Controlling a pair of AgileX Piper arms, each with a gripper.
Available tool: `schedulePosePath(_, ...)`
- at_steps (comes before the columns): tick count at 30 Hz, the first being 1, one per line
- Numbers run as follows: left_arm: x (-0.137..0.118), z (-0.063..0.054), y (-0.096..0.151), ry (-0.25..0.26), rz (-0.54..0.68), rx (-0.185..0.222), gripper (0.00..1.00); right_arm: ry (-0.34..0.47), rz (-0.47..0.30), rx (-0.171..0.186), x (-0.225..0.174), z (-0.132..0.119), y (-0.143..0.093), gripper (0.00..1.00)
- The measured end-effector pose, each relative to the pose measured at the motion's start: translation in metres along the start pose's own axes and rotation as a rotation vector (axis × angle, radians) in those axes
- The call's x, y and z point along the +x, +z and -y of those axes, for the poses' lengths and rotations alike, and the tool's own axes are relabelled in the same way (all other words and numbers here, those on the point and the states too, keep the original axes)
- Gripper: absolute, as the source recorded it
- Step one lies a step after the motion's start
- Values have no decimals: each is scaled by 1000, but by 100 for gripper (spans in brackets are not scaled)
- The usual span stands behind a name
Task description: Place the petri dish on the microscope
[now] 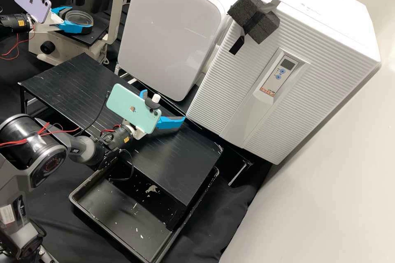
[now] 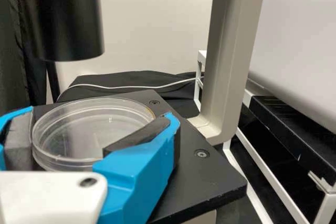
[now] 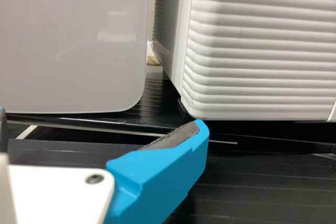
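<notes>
At the microscope (image 1: 61, 46), my left gripper (image 1: 81, 19) is shut on the petri dish (image 1: 78, 16), a finger at either side of the round rim. The left wrist view shows the clear dish (image 2: 89, 129) between the pads of the left gripper (image 2: 100, 117), lying flat over the black stage (image 2: 197, 184). Whether its underside touches the stage I cannot tell. My right gripper (image 1: 163, 104) stands open above the black rack, its fingers wide apart; in the right wrist view the right gripper (image 3: 101, 118) has nothing between its fingers.
A black rack (image 1: 164, 160) stands in front of the microscope, with a black tray (image 1: 119, 213) partly under it. Two white appliances (image 1: 173, 28) (image 1: 304, 49) stand behind the rack. The microscope's dark cylinder (image 2: 65, 17) and pale upright arm (image 2: 228, 56) rise close to the dish.
</notes>
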Motion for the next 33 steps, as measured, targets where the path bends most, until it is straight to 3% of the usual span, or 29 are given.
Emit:
schedulePosePath(7, 3, 4, -3, 13, -5, -5, 0, 0, 0, 0, 0, 0, 0, 100)
schedulePosePath(8, 3, 4, -3, 15, -8, -4, 100, 0, 0, 0, 0, 0, 0, 100)
schedulePosePath(23, 0, 11, -11, 31, -44, 28, 100, 0, 0, 0, 0, 0, 0, 100)
schedulePosePath(33, -25, 14, -9, 29, -51, 21, 100, 0, 0, 0, 0, 0, 0, 100)
